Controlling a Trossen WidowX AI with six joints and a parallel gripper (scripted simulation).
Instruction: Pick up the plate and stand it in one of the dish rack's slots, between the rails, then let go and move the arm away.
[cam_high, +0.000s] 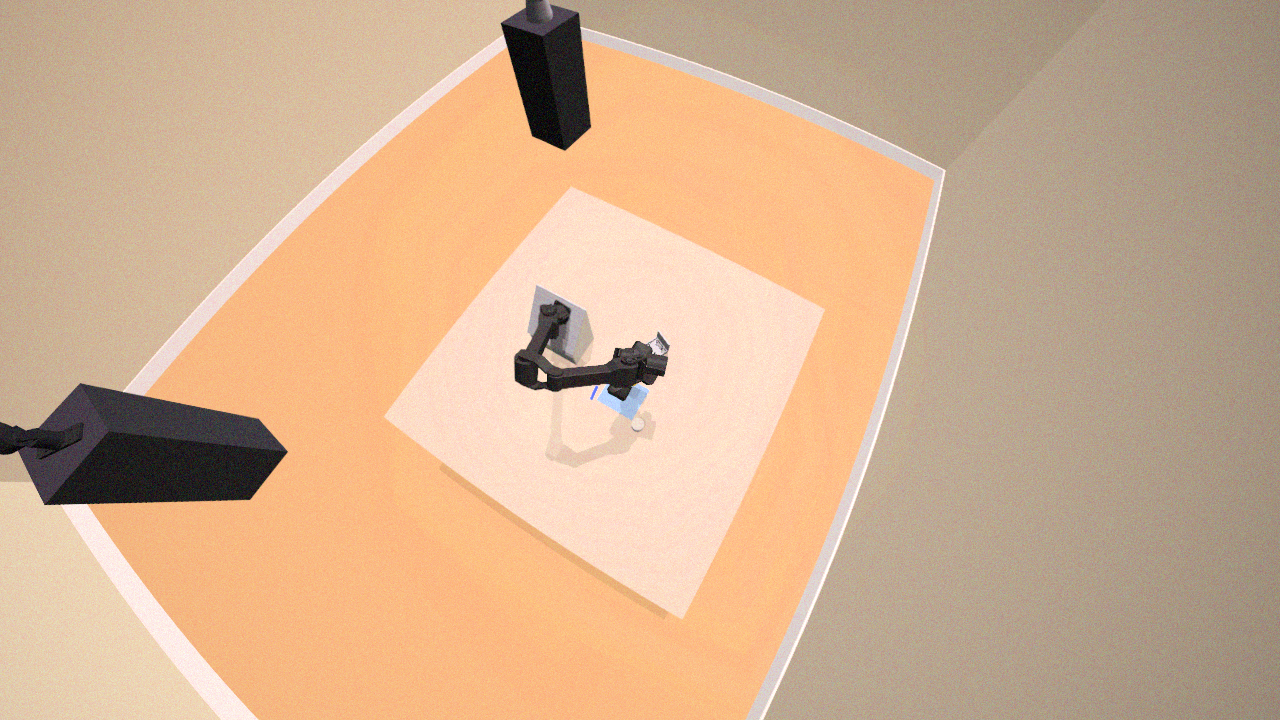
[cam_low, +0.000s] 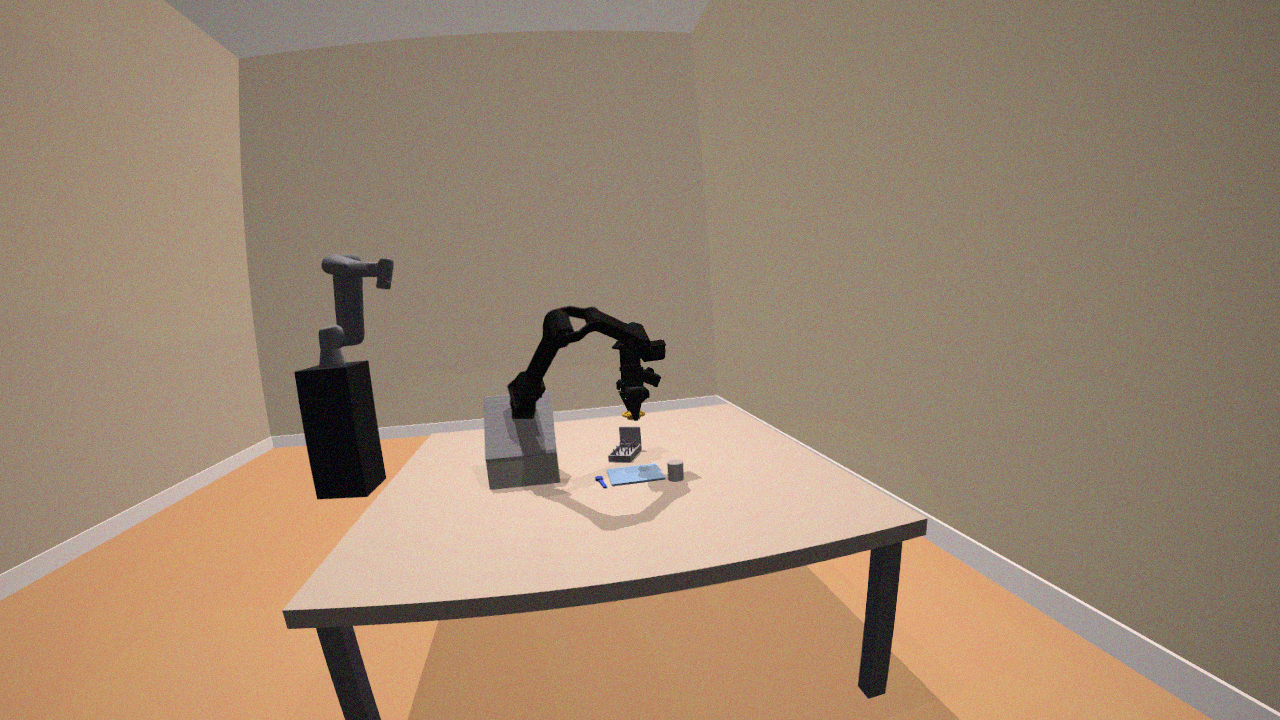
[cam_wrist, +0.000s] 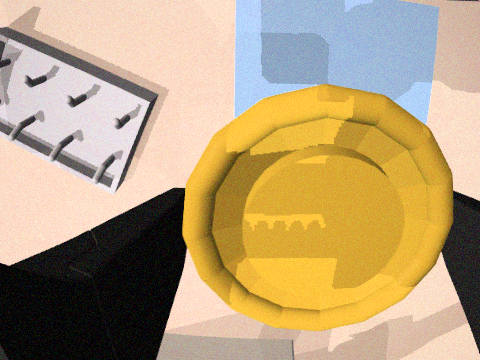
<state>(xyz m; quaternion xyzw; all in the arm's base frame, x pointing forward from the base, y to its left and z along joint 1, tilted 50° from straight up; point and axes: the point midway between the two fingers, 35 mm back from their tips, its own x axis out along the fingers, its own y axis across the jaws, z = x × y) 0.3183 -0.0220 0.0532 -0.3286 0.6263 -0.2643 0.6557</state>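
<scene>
The yellow round plate (cam_wrist: 325, 215) (cam_low: 626, 414) lies flat between the two black fingers in the wrist view, a finger at its left and right rims. My gripper (cam_wrist: 318, 206) (cam_low: 633, 415) is shut on the plate and holds it well above the table. The dish rack (cam_wrist: 90, 95) (cam_low: 623, 451) stands on the table below the gripper, with a pale base, short pegs and a dark upright panel at one end. In the top view the arm covers much of the rack (cam_high: 660, 342), and the plate is hidden.
A light blue mat (cam_high: 623, 401) (cam_low: 633, 475) (cam_wrist: 295, 55) lies below the gripper. A grey cylinder (cam_high: 638, 424) (cam_low: 675, 471) stands at its right end, and a small blue item (cam_high: 593, 393) (cam_low: 600, 481) lies at its left. The grey arm base block (cam_low: 521, 471) stands further left.
</scene>
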